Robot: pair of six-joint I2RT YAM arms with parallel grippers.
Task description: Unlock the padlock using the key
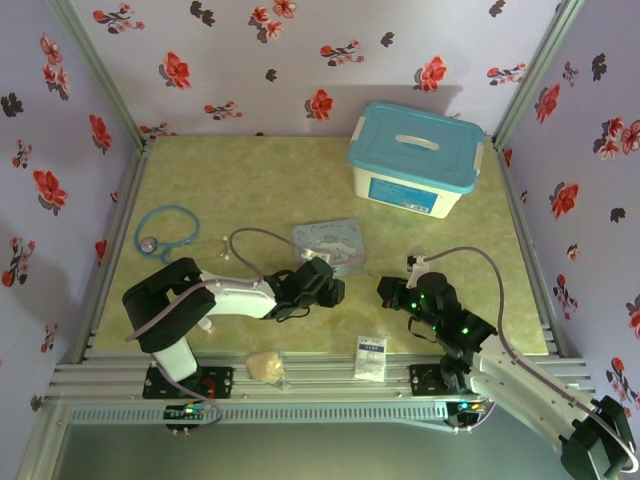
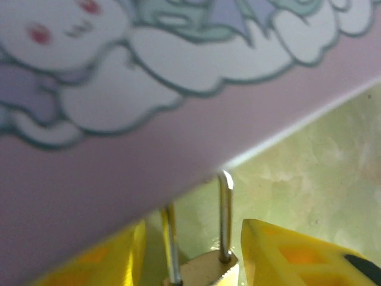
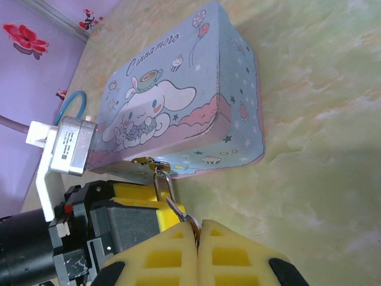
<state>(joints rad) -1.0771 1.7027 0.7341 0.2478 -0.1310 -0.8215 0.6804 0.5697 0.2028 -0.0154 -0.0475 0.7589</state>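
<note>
the padlock hangs by its shackle from the clasp on the front of the cartoon tin. its brass body is at the bottom edge of the left wrist view, and its thin shackle runs up through the tin's clasp. the left gripper stands half-narrowed around that body. one yellow pad sits just beside the brass, while a strip of table shows between the other pad and the lock, so nothing is clamped yet. the right gripper has its pads pressed together a few centimetres to the right of the lock. a silvery sliver pokes out from between the tips toward the lock; that is probably the key, though it is too small here to be sure.

the lock looks light, hard and smooth, so i judge it will swing or swivel about its shackle at the least push. the place to take it is across the two flat sides of the body, low and square, leaving the keyhole end bare. the foam pads should bite well on brass but give a little, so the body may rock when the key presses in. the key is stiff but thin and will twist in a soft pinch. it wants holding by its broad head, with the shaft in line with the keyhole.
</note>
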